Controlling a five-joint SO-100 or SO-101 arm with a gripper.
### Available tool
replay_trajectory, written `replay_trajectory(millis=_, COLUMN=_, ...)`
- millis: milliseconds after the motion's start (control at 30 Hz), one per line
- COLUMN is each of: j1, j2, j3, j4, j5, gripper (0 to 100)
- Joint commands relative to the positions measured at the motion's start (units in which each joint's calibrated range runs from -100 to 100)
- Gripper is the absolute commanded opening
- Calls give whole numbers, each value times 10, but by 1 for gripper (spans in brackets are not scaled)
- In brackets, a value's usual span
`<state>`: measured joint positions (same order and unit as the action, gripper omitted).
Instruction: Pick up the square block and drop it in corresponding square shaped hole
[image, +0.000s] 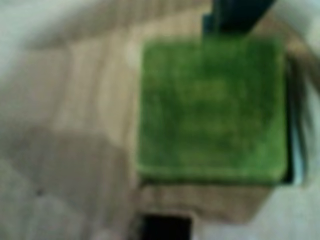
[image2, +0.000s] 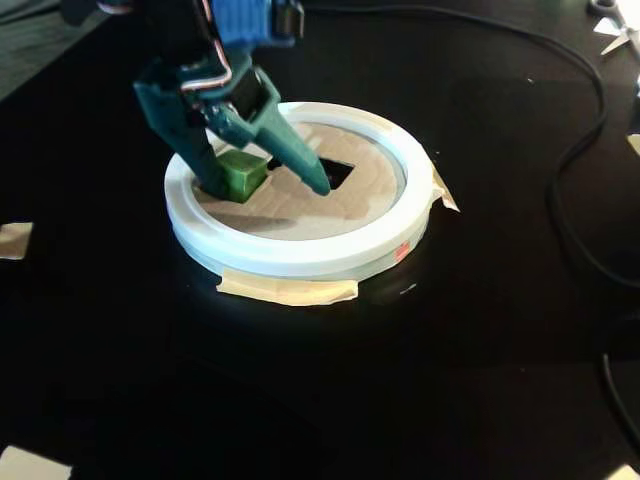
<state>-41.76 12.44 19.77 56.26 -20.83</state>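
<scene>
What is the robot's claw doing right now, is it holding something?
Gripper: open wide, its teal fingers straddle the small green square block on the cardboard inside the white ring; no visible squeeze.

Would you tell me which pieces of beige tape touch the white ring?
The beige tape strip under the white ring's front edge and the small piece at its right edge; the other scraps lie apart on the black table.

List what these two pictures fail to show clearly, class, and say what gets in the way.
- Green block edges and surface: wrist view, blurred.
- Square hole: fixed view, near corner hidden by a finger.
- Whether the fingers touch the block: fixed view, arm covers it.
- Dark opening: wrist view, cut off by bottom edge.
</scene>
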Motion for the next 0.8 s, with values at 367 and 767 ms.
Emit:
replay_trajectory(millis=367, j1=-46, j2=-41, j3=-47, j4=-56, j5=-1, gripper=99)
replay_trajectory(millis=767, j1=-29, j2=-189, j3=-46, j4=65, j5=0, gripper=99)
